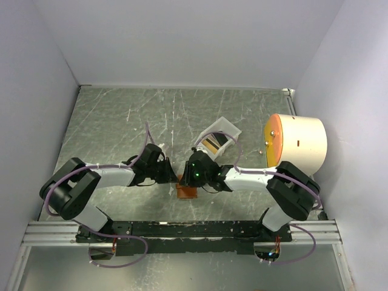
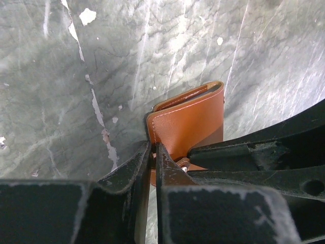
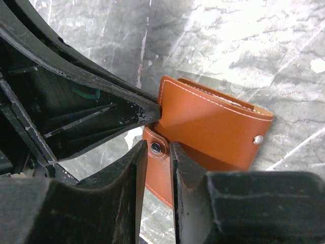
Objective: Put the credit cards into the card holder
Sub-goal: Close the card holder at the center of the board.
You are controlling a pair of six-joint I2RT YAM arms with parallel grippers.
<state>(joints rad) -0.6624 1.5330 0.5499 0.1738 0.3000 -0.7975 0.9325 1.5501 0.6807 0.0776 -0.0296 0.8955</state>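
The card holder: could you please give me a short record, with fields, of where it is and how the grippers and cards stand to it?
holder: brown, folded, on the table between the two arms, toward the side of their bases
left gripper: shut on the holder's edge
right gripper: closing on the holder's tab, the one with the snap
cards: in the white tray, beyond the holder and apart from it
cards in holder: cannot tell
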